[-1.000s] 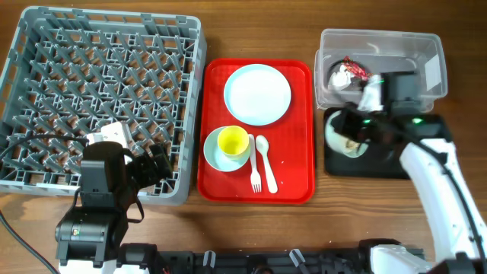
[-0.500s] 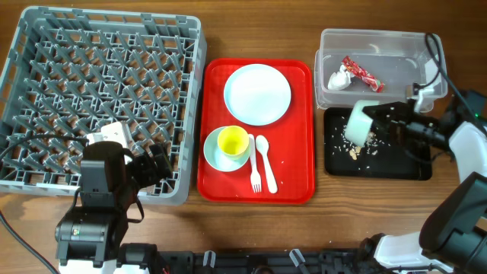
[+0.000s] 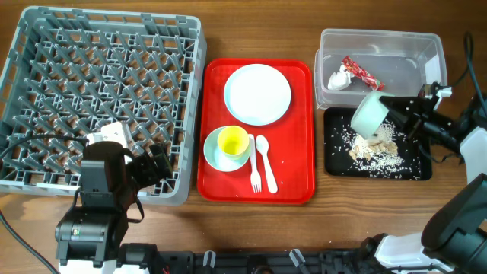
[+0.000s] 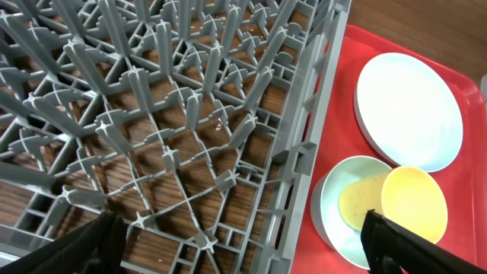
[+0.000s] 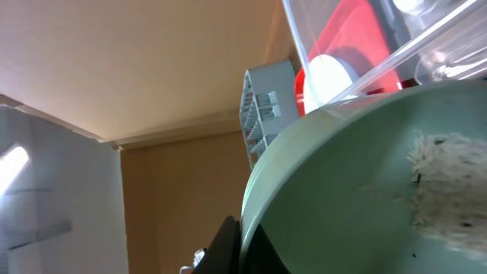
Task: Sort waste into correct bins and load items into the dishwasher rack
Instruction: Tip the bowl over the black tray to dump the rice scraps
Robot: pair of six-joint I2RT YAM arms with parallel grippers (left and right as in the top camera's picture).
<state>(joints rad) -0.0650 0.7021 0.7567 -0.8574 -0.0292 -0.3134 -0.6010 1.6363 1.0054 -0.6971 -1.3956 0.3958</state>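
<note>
My right gripper (image 3: 389, 114) is clenched on the rim of the pale green bowl (image 3: 369, 116), which is tipped steeply over the black tray (image 3: 335, 161) below me. Rice scraps (image 3: 374, 152) lie heaped in that tray under the bowl, and some cling inside the bowl. The clear tub (image 3: 430, 47) sits just beyond. My left gripper (image 4: 242, 228) hangs spread wide and empty over the dishwasher rack (image 4: 190, 114), with the yellow cup (image 4: 411, 202) to its right.

The red tray (image 3: 293, 164) is showing glossy, smooth plastic; left of it the grey rack (image 3: 192, 114) is looking matt plastic, the table (image 3: 259, 30) underneath grained wood.
</note>
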